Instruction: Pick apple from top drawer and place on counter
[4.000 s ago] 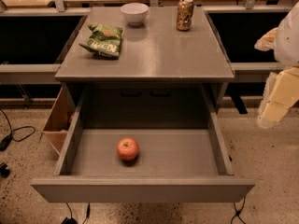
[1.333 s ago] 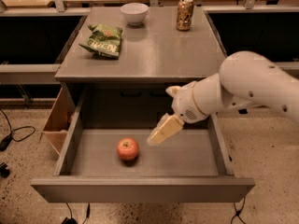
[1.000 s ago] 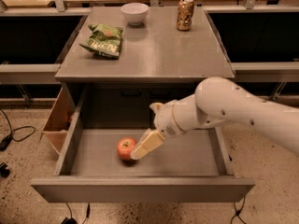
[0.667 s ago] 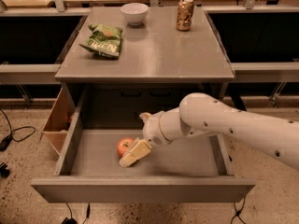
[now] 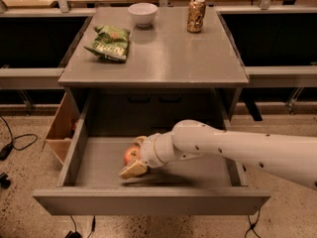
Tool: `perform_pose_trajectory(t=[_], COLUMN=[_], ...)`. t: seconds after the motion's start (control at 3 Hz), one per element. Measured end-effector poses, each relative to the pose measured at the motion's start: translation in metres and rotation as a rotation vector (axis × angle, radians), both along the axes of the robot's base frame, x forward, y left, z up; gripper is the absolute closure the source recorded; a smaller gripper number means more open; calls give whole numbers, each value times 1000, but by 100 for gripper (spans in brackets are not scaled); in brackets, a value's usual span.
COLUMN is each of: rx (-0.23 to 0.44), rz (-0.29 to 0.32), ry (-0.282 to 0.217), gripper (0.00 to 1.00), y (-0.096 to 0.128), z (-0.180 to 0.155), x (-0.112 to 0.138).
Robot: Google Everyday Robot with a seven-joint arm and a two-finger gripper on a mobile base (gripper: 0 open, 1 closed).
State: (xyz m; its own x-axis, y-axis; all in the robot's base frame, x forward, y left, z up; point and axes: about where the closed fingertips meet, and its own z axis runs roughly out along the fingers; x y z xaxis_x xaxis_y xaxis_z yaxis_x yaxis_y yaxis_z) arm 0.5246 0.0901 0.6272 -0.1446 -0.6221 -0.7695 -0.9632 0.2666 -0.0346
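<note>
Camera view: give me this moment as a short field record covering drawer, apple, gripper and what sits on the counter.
top drawer: pulled open
apple: on the drawer floor, left of centre, partly hidden by the gripper
gripper: inside the drawer, at the apple
counter: holds white bowl, can, green chip bag
task stage: apple not yet on the counter
</note>
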Motion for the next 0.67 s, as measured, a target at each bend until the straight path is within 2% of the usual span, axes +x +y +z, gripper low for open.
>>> perform_pose_trajectory(t=[0.33,0.67], rx=[-2,-13], rz=[0,9], ry=[-3,-6], gripper=[58,81], y=[0,-3], z=[3,15], x=[1,2])
